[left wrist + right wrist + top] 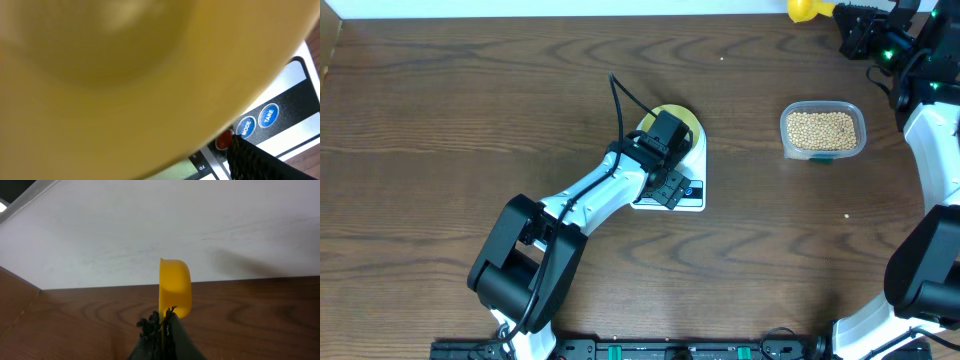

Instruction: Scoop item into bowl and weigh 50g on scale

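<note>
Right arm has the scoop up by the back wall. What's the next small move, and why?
Probably swing the right gripper toward the clear tub, bringing the yellow scoop over the beans. The gripper is shut on the scoop's handle, well away from the tub, and the bowl already sits on the scale, so scooping looks like the step left to do.

One bowl [681, 116], one scale [696, 160], one clear tub [862, 140], many beans [822, 128], one yellow scoop [175, 285]
</note>
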